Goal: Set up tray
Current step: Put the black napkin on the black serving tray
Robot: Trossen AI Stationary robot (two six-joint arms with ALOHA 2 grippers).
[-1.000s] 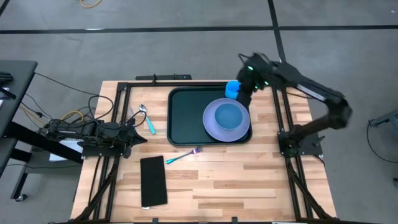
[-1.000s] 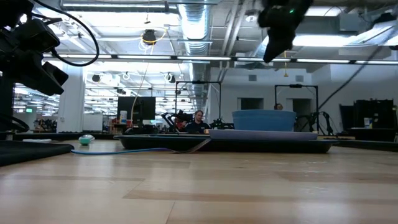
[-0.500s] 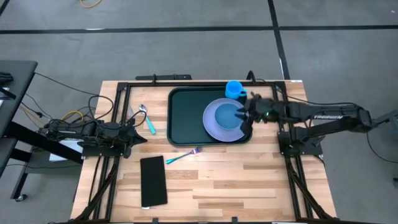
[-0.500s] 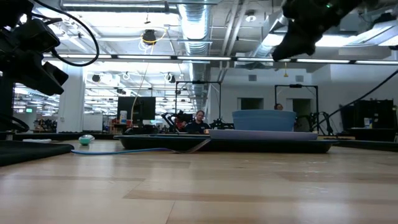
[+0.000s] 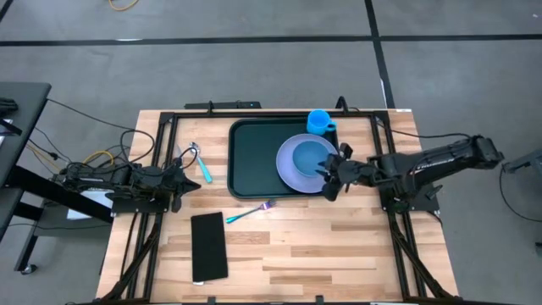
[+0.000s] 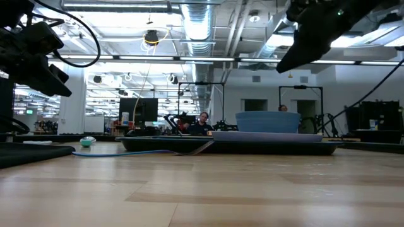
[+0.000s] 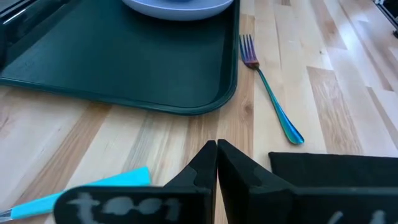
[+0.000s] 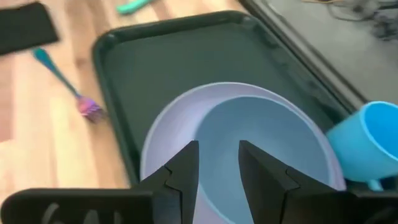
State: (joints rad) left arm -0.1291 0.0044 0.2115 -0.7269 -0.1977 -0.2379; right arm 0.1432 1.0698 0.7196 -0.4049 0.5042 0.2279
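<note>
At the table's left edge the left gripper (image 5: pixel 179 180) waits with jaws pressed shut, a spoon (image 5: pixel 201 162) just beside it. The fork (image 5: pixel 250 211) lies on bare wood just off the near rim of the tray (image 5: pixel 254 161), tines toward it, long axis running leftward. On the tray's right half sit plate (image 5: pixel 292 176), bowl (image 5: pixel 312 158) and cup (image 5: pixel 318 121). The right gripper (image 5: pixel 330 176) hovers empty at the plate's right edge, jaws narrowly parted; likely the arm farther from the fork.
</note>
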